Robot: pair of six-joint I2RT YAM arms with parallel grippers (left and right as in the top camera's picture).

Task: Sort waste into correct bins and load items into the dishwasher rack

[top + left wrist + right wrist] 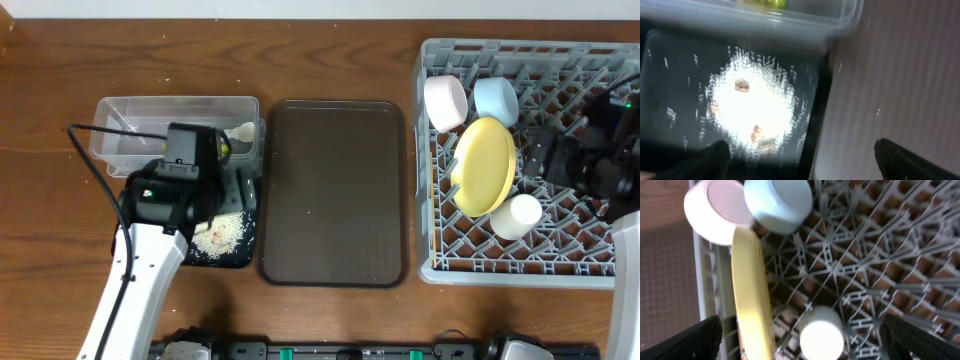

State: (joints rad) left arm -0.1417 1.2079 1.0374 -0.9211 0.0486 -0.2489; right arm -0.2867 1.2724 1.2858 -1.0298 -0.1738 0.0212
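Observation:
The clear tub (180, 125) holds a white tissue (241, 130) and a bit of yellow-green wrapper (228, 147), which also shows in the left wrist view (762, 4). My left gripper (802, 160) is open and empty above the black tray (240, 258), which holds white rice scraps (752, 107). The grey rack (520, 262) holds the white bowl (445, 102), the blue bowl (495, 100), the yellow plate (484, 165) on edge and the white cup (517, 215). My right gripper (800, 345) is open and empty above the cup (821, 335). No chopsticks are in view.
The large brown serving tray (335, 190) lies between the black tray and the rack; its edge shows in the left wrist view (890, 75). My left arm covers much of the black tray. The right arm hangs over the rack's right side.

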